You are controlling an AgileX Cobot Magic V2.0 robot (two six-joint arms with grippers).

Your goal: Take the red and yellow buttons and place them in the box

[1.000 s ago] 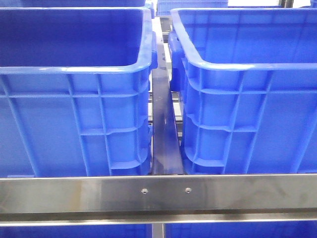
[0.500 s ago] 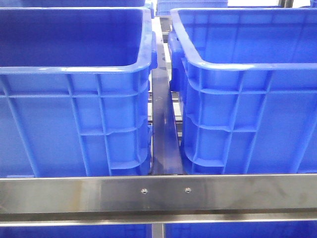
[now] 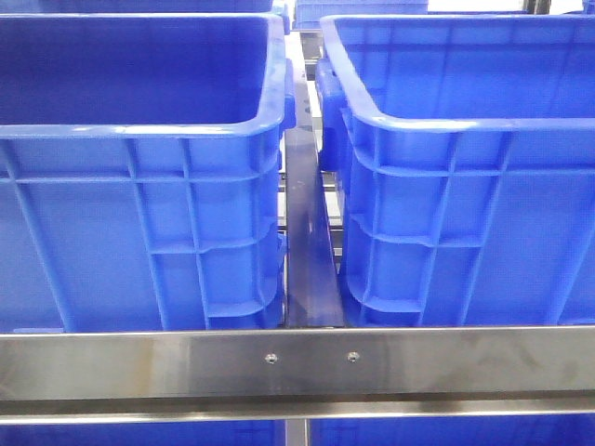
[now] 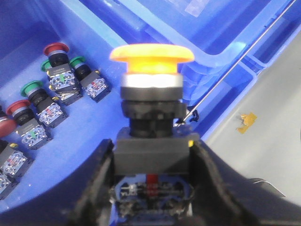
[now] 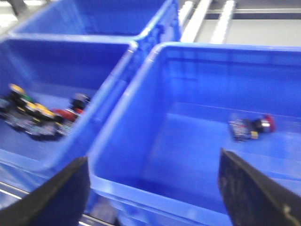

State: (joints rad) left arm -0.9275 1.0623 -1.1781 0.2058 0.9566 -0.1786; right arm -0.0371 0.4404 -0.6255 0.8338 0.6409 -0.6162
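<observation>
One yellow button (image 4: pixel 151 101) sits pinched in your left fingers (image 4: pixel 101 188); right fingers (image 5: pixel 61 193) spread, empty. It could tip free short of the box (image 5: pixel 197 155).

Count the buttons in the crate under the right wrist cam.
1: a red-capped button lies on the crate floor, near its far wall. Fingers of the right end effector cover the near corners, so more may be hidden.
</observation>
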